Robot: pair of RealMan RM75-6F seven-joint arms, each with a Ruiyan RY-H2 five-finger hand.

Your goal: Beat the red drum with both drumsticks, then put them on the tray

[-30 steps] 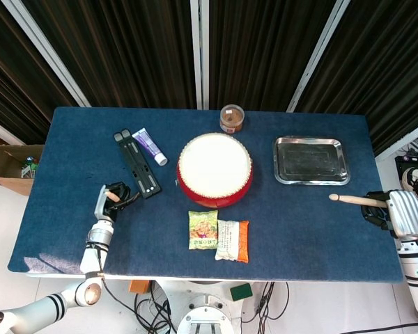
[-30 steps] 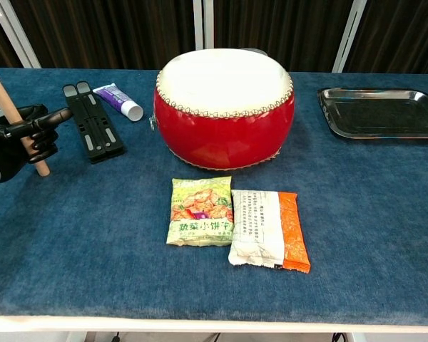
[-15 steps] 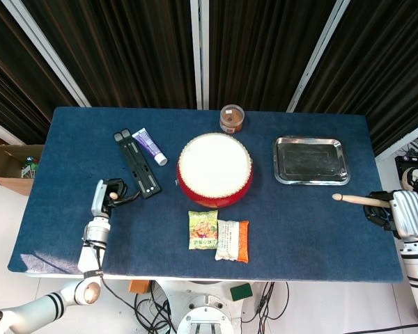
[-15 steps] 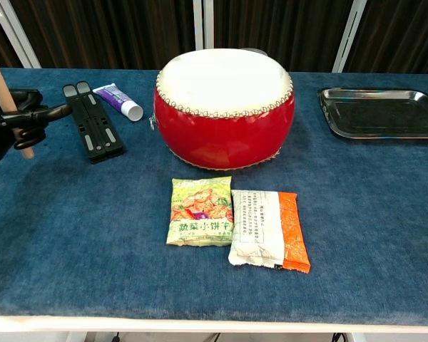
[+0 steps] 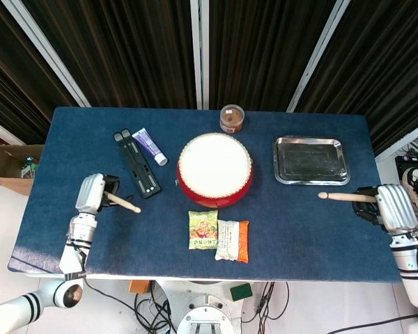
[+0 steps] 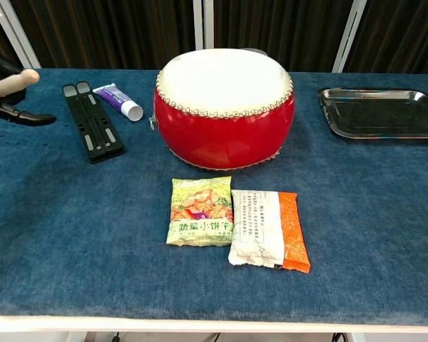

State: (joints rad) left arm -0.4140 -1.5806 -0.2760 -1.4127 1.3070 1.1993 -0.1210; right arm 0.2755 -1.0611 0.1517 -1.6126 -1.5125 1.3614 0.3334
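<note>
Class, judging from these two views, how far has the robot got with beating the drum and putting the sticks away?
Done: each hand holds a drumstick, left hand and right hand. In hand: both sticks point toward the red drum, neither touching it. Left: beating, then filling the tray.

A staged lab: blue-clothed table [image 5: 299, 229], dark curtains [image 5: 258, 49] at twelve o'clock, loose cables [image 5: 146, 306] at six.

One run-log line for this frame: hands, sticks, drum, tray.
left robot hand: holds drumstick | right robot hand: holds second drumstick | red drum: not touched by either stick | tray: empty
</note>
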